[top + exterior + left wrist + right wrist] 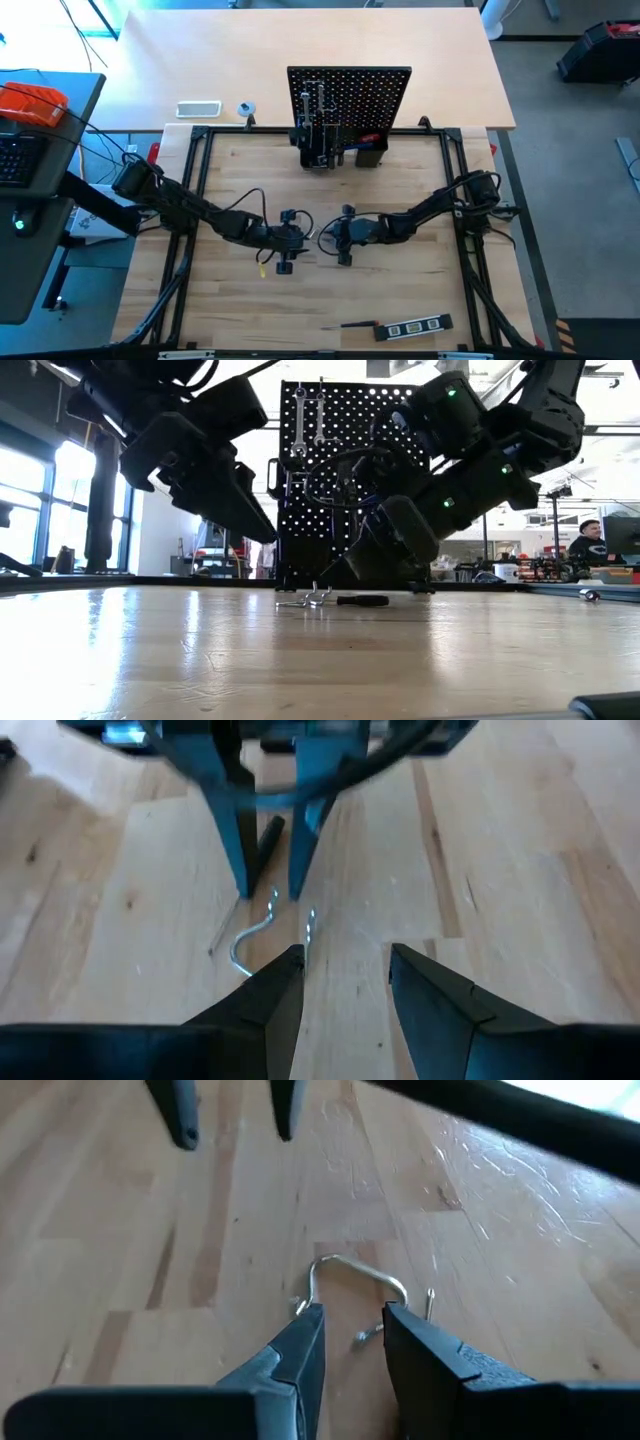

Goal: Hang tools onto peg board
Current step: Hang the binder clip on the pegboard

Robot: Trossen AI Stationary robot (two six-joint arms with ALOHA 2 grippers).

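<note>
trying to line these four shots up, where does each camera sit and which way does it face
High view: above the table, looking down at a slant; both arms, peg board, level.
Low view: at table-top height, looking level across at the peg board; both arms come in from above.
Left wrist view: on the left arm, looking past the left tool at a wire hook; the right tool faces it.
Right wrist view: on the right arm, looking past the right tool.
Shared: both wrist views show the hook lying between the tools.

The wooden table carries the peg board at its far edge, a metal hook mid-table, and a level by the near edge.
</note>
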